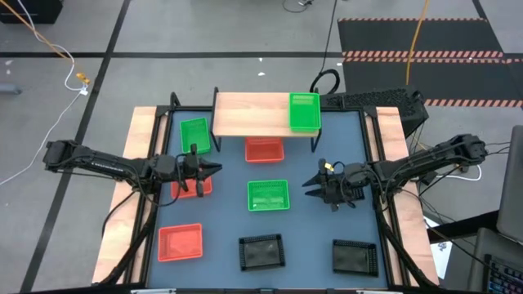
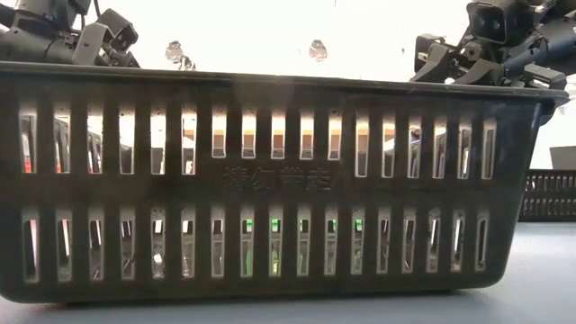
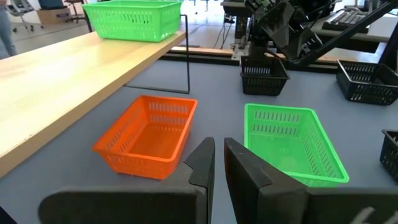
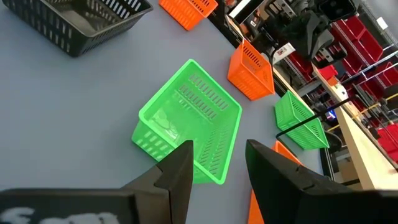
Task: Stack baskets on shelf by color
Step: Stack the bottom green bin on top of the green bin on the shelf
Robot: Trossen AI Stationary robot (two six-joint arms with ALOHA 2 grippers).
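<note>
Green basket (image 1: 268, 195) lies between both open tools, left (image 1: 214, 168), right (image 1: 308, 184), seemingly untouched.

The shelf (image 1: 249, 114) is bare wood along most of its length; only a green basket (image 1: 304, 111) takes up its right end. Under its front edge a red basket (image 1: 264, 149) blocks part of the gap. Between the left claw (image 1: 214, 168) and the right claw (image 1: 309, 182) sits another green basket (image 1: 268, 195), with open desk (image 1: 343, 139) on either side of it. Two black baskets (image 1: 261, 251) line the near edge, probably leaving a clear lane between them.
</note>
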